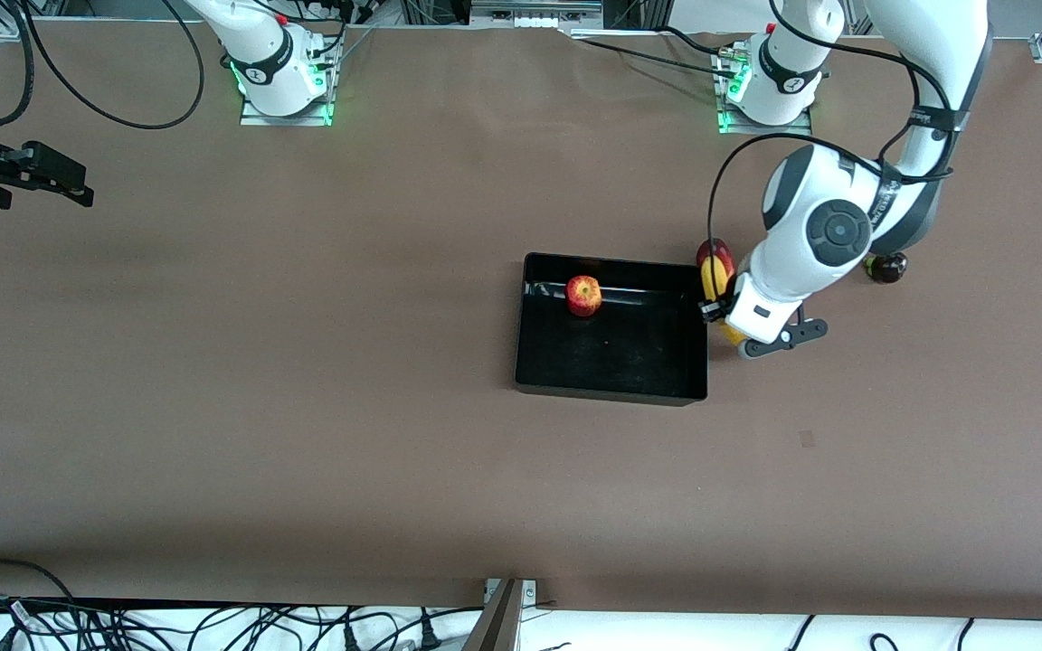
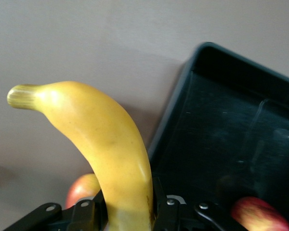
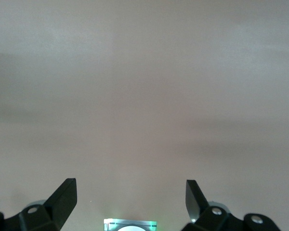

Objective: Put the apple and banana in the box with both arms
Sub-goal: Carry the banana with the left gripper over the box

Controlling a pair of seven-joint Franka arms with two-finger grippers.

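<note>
The black box (image 1: pixel 611 384) sits mid-table. The apple (image 1: pixel 583 295) lies inside it near the wall farthest from the front camera; it also shows in the left wrist view (image 2: pixel 257 216). My left gripper (image 1: pixel 722 313) is shut on the yellow banana (image 1: pixel 714 277) just outside the box wall at the left arm's end. In the left wrist view the banana (image 2: pixel 101 139) sticks out from between the fingers (image 2: pixel 166 209), with the box (image 2: pixel 221 144) beside it. My right gripper (image 1: pixel 42 172) is open and empty, waiting at the right arm's end of the table; it also shows in the right wrist view (image 3: pixel 130 192).
A red-yellow fruit (image 1: pixel 714 250) lies by the box's corner, partly hidden by the banana; it also shows in the left wrist view (image 2: pixel 82 188). A small dark round object (image 1: pixel 885 268) sits under the left arm's elbow. Cables run along the table edge nearest the front camera.
</note>
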